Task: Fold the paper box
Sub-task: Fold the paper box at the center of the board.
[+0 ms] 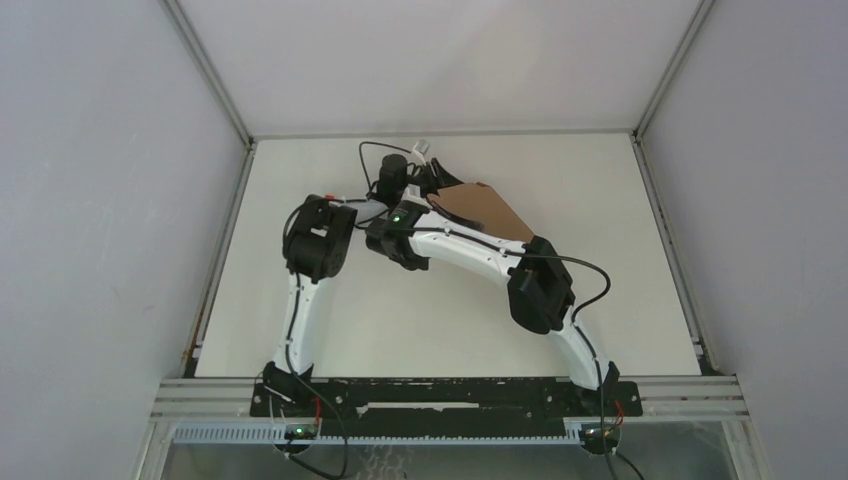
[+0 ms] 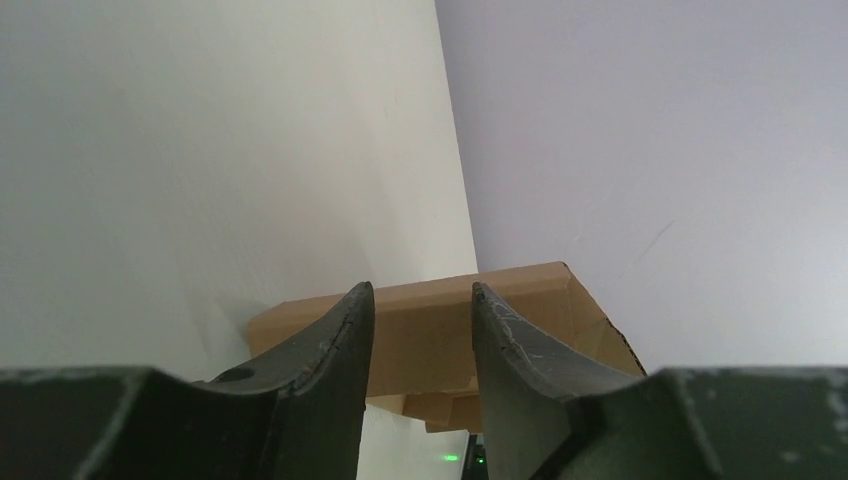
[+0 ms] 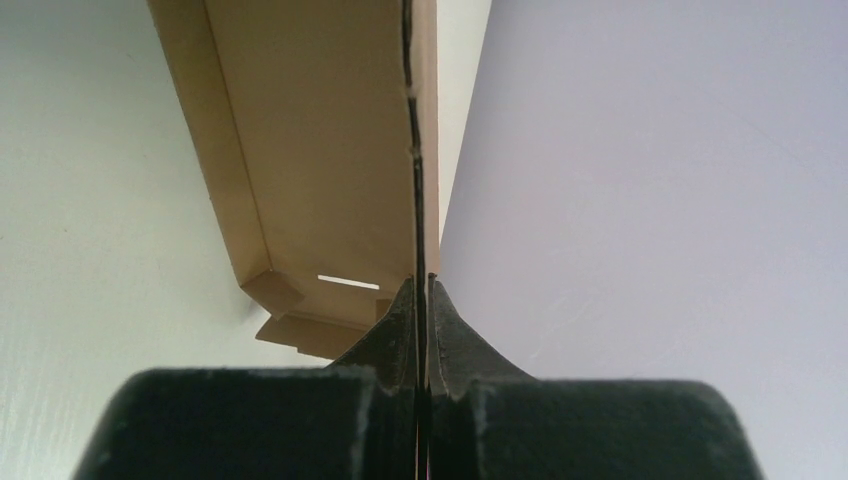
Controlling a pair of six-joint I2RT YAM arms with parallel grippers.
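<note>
The paper box (image 1: pixel 483 208) is a brown cardboard piece, partly folded and lifted at the back middle of the table, where both arms meet. In the right wrist view its panel (image 3: pixel 330 150) has a slit and small flaps at the lower end. One thin wall of it runs straight into my right gripper (image 3: pixel 422 282), which is shut on that edge. My left gripper (image 2: pixel 420 292) is open. Its dark fingers (image 2: pixel 335 350) stand apart in front of the box's broad side (image 2: pixel 425 320), which shows through the gap and spreads wider than both.
The white table (image 1: pixel 600 250) is closed in by grey walls on the left (image 1: pixel 100 200), right (image 1: pixel 760 200) and back. A black cable loop (image 1: pixel 372 150) and a small white connector (image 1: pixel 422 148) sit above the left wrist. The forearms cross close together near the box.
</note>
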